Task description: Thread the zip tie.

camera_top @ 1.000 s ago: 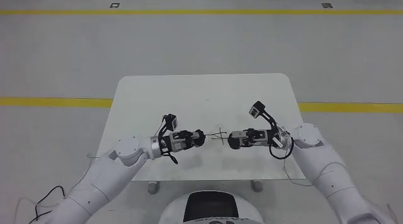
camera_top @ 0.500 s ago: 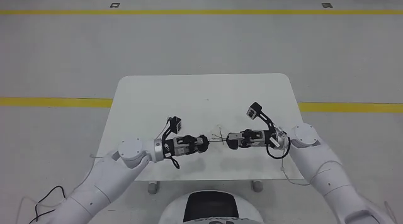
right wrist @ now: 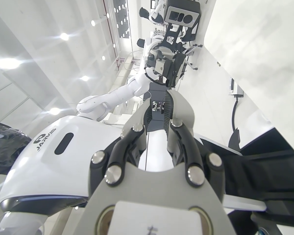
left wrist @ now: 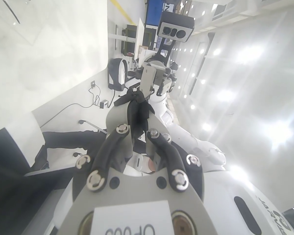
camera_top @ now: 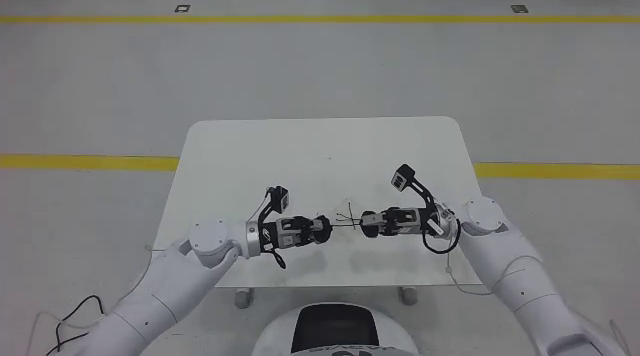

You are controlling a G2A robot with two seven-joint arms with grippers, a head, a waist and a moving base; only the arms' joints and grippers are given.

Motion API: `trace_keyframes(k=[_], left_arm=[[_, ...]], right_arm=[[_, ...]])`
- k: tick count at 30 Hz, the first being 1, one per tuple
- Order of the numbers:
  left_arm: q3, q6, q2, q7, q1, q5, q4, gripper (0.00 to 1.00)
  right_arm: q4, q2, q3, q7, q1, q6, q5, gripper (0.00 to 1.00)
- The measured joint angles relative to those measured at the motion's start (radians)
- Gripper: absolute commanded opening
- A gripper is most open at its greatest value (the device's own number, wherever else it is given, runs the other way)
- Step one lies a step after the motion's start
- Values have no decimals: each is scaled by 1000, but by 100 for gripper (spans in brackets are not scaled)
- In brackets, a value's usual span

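On left gripper [left wrist: 138, 113], white printed label [left wrist: 131, 217]

We could make out only the clipped ends of a few dark characters on the white label [left wrist: 131, 217], which sat on the grey plate [left wrist: 137, 194] behind the left gripper [left wrist: 136, 113]. Dark lettering [right wrist: 47, 137] ran beside a round logo [right wrist: 37, 141] on the white body shell [right wrist: 39, 170]. A white sticker [right wrist: 152, 220] behind the right gripper [right wrist: 161, 103] bore one small mark.
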Motion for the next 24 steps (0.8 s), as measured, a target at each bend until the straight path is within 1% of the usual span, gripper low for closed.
trace_keyframes(k=[8, 9, 10, 19, 20, 21, 22, 24], left_arm=[[-1, 2, -2, 3, -1, -6, 8, 0], [-1, 2, -2, 3, -1, -6, 8, 0], [-1, 2, -3, 2, -1, -5, 8, 0], [-3, 5, -4, 3, -1, -1, 8, 0], [-3, 5, -4, 5, 0, -1, 8, 24], [-4, 4, -4, 6, 0, -1, 7, 45], [-4, 3, -4, 9, 0, -1, 7, 100], [-6, -2, -5, 18, 2, -2, 6, 100]], right_arm=[[-3, 2, 3, 0, -3, 0, -2, 7], [-4, 3, 4, 0, -3, 0, -2, 5], [-4, 3, 4, 0, -4, 0, -2, 0], [1, 4, 4, 0, -3, 0, -8, 0], [1, 4, 3, 0, -3, 0, -9, 0], [2, 4, 3, 0, -3, 0, -9, 0], [3, 5, 3, 0, -3, 0, -9, 0], [5, 5, 4, 0, -3, 0, -5, 0]])
